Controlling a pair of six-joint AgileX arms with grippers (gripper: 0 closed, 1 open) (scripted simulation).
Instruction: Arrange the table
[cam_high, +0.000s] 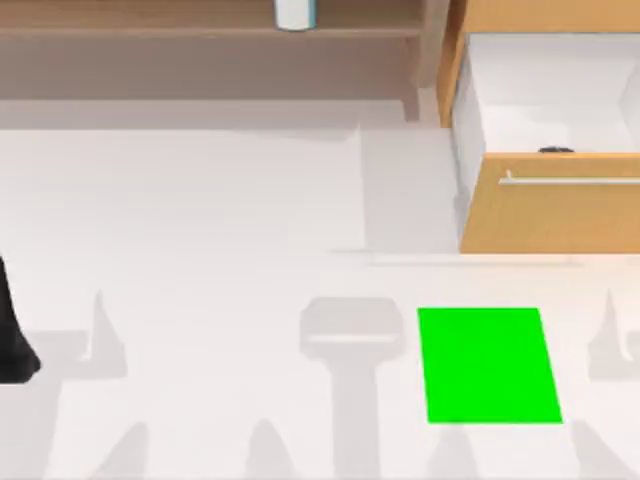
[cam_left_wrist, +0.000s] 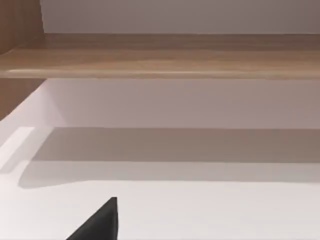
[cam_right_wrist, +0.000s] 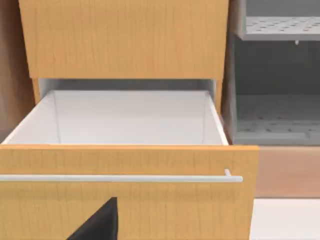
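table (cam_high: 200, 290): the wide white top, filling the top view below the shelf (cam_high: 200, 20) and the drawer cabinet (cam_high: 545, 215); it looks rigid, smooth and fixed, so you do not grasp it, you only set things on it.
drawer (cam_right_wrist: 130, 117): pulled open, its inside white; take it by the bar handle (cam_right_wrist: 120, 178).
green pad (cam_high: 488, 365): flat on the table, right of centre.
left arm (cam_high: 12, 335): at the left edge; you cannot tell the finger state.
right gripper (cam_right_wrist: 97, 222): facing the drawer front; finger state cannot be told.

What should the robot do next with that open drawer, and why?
Probably bring the right gripper up to the drawer's bar handle. The drawer stands pulled out, looks nearly empty inside, and the right wrist view faces its front closely.
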